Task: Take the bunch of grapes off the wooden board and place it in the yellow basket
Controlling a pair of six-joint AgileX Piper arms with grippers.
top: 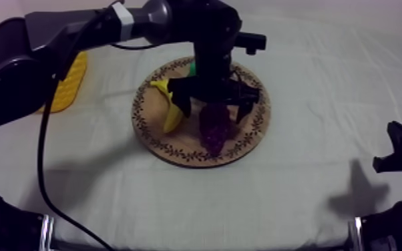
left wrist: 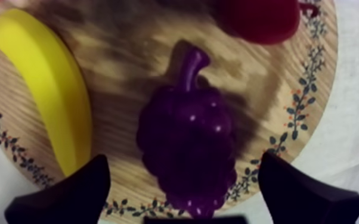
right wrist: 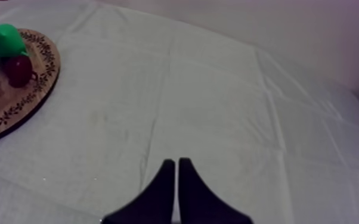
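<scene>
The purple bunch of grapes (top: 215, 130) lies on the round wooden board (top: 177, 145), stem pointing to the board's middle. My left gripper (top: 214, 100) hangs open just above it. In the left wrist view its black fingers (left wrist: 68, 196) stand apart on either side of the grapes (left wrist: 188, 143), not touching them. The yellow basket (top: 70, 83) sits at the table's left, partly behind the left arm. My right gripper (top: 400, 150) rests low at the right, its fingers (right wrist: 169, 182) together as a narrow wedge over bare cloth.
A banana (top: 170, 110) lies on the board left of the grapes, close to one left finger. A small red fruit (left wrist: 259, 18) and a green pear (right wrist: 6, 40) sit at the board's far side. Open cloth lies between the board and the basket.
</scene>
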